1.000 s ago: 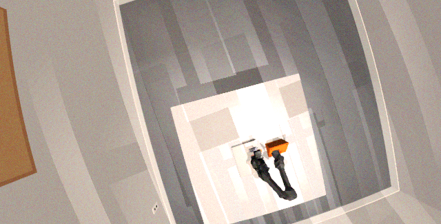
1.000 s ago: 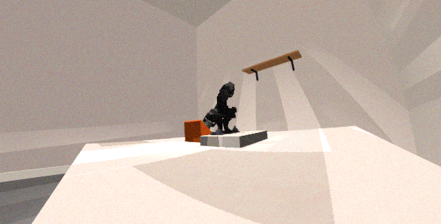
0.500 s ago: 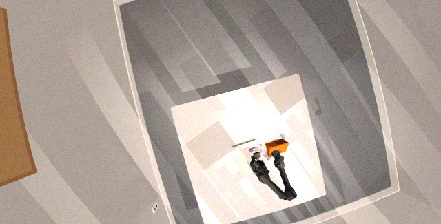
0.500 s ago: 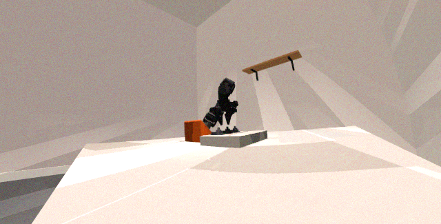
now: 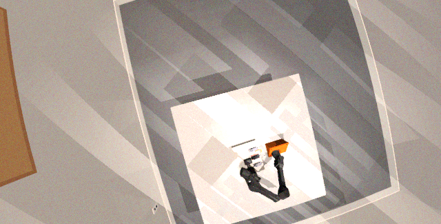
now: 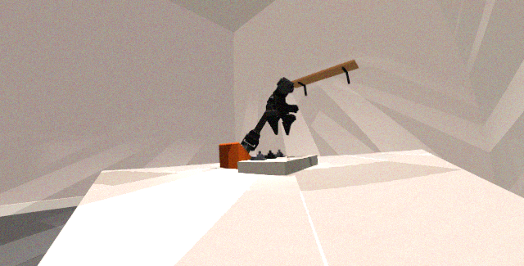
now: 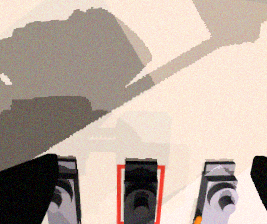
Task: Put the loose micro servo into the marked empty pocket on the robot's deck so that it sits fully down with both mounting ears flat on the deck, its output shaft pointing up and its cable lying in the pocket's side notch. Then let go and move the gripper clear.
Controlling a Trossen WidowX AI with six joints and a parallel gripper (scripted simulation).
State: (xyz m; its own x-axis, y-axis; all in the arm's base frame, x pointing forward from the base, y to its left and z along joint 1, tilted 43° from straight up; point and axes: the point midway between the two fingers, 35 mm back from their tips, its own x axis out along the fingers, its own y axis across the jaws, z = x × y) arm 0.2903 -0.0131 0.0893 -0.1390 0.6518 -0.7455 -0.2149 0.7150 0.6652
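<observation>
In the wrist view a dark micro servo (image 7: 140, 192) sits inside the red marked pocket outline (image 7: 119, 192) on the pale deck (image 7: 177, 159) (image 6: 282, 167), its round output shaft facing up at the camera. Two paler servos, one on the left (image 7: 65, 192) and one on the right (image 7: 218, 192), sit on either side of it. My gripper (image 7: 158, 166) (image 6: 281, 128) (image 5: 247, 163) is wide open and empty. It is raised well above the deck, with its fingers clear of the servos.
An orange box (image 6: 230, 155) (image 5: 276, 145) stands beside the arm's base at the deck's far end. A wooden shelf (image 6: 325, 74) hangs on the back wall. The same shelf shows at the far left of the top view.
</observation>
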